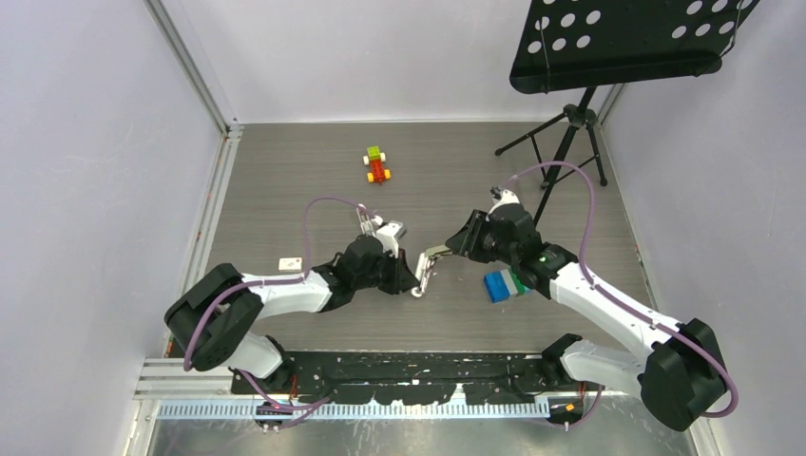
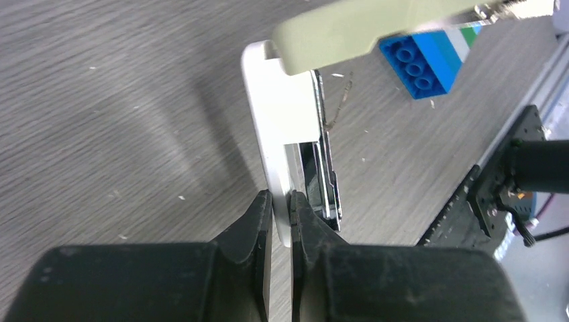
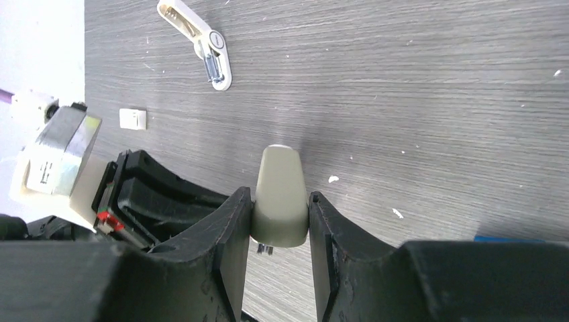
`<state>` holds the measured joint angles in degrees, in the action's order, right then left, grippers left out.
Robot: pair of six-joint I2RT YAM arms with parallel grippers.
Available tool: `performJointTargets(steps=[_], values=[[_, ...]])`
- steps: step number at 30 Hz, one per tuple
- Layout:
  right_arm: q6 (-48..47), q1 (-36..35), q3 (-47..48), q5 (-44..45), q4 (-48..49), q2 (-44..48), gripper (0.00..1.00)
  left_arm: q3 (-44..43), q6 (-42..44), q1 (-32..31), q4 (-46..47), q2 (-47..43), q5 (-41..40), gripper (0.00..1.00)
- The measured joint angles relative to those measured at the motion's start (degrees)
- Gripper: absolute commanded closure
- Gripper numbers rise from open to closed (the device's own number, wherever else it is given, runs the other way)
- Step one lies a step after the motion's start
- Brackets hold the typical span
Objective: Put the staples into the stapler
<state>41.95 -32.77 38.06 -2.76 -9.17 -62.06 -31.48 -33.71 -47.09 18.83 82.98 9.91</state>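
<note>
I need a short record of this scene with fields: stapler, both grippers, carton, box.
stapler: opened, held between both grippers
left gripper: shut on its white base
right gripper: shut on its grey-beige top
small white carton: on the table, far left, untouched
blue-green-white box: on the table, right of the stapler

Mid-frame is blocked: the left gripper [image 1: 418, 283] and right gripper [image 1: 441, 252] both clamp the stapler [image 1: 428, 268], closing the gap between the arms. The blue-green-white box [image 1: 502, 285] lies just beside the right arm. Tripod legs [image 1: 561, 157] fence off the upper right, and a toy brick car [image 1: 377, 165] sits upper centre. The table [image 1: 285, 180] offers open passage at upper left.
</note>
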Motion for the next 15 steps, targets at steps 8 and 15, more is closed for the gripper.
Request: performJointTargets(steps=[8, 15], values=[[-1.8, 1.8, 3.0, 0.1, -0.8, -3.7, 1.0, 1.6, 0.9, -1.0, 3.9, 0.0, 3.8, 1.0], [-2.4, 2.5, 4.9, 0.6, 0.3, -9.6, 1.0, 2.9, 1.7, -1.4, 3.8, 0.0, 5.1, 1.0]])
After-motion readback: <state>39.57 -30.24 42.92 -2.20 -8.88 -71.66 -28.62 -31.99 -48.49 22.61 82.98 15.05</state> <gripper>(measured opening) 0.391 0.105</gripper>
